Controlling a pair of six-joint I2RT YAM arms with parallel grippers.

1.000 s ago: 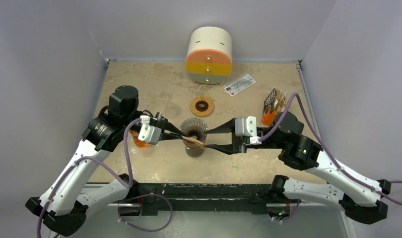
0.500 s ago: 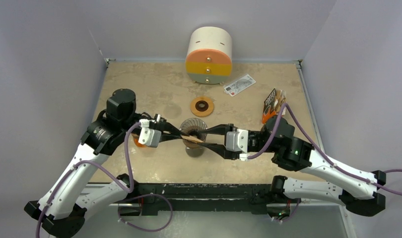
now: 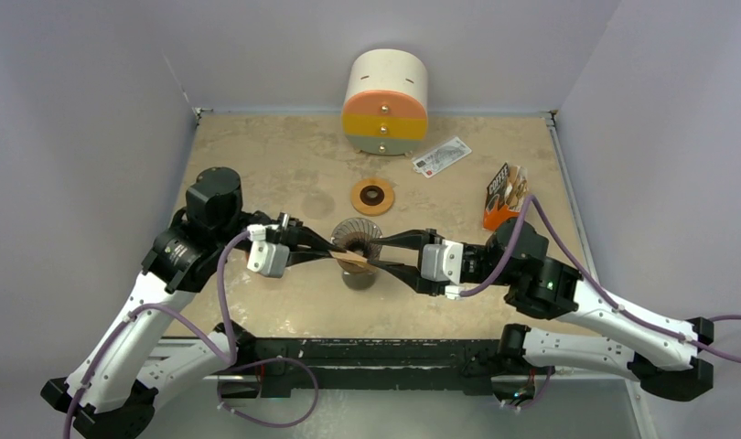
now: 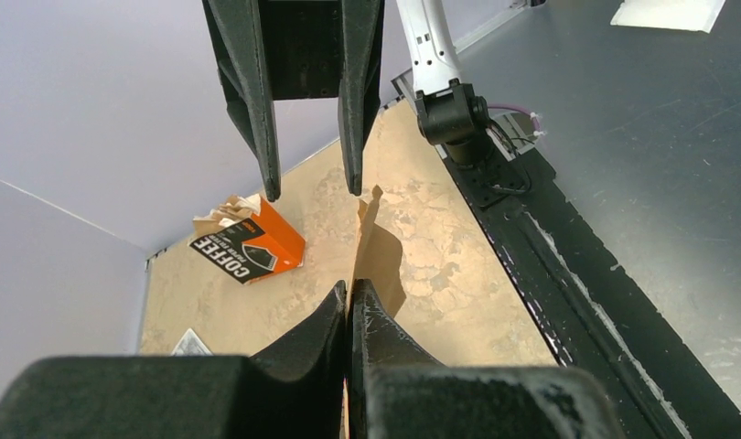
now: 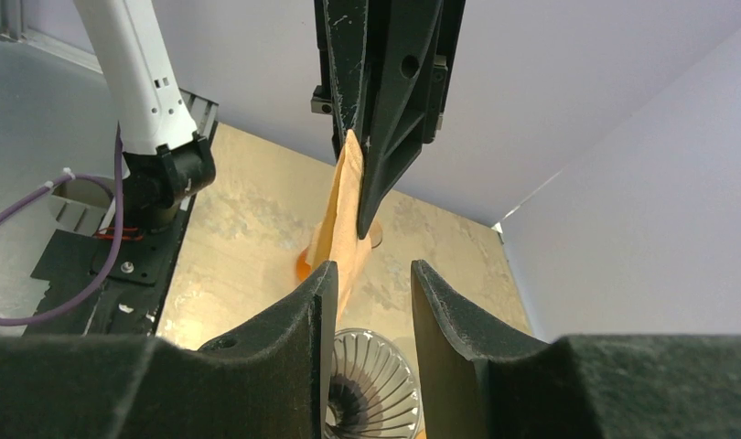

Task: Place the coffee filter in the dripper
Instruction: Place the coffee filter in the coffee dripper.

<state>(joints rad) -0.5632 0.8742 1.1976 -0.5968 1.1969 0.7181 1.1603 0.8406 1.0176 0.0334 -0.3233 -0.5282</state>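
**Coffee filter (image 3: 355,262) pinched above dripper (image 3: 358,236)**

Gripping the coffee filter edge-on with the left fingers (image 4: 376,329), clamped tight on it, just over the dripper at mid-surface (image 3: 275,165). Standing the right fingers (image 5: 440,311) partly apart at 3 o'clock, just beside the filter's free edge, grasping nothing. Open room at 6 o'clock; orange ring (image 3: 358,196) near at 12, coffee bag (image 3: 499,199) toward 2.

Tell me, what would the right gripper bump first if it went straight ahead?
Most likely the coffee filter, which the left gripper pinches right in front of the right gripper, whose jaws stand open. Depth is hard to judge exactly.
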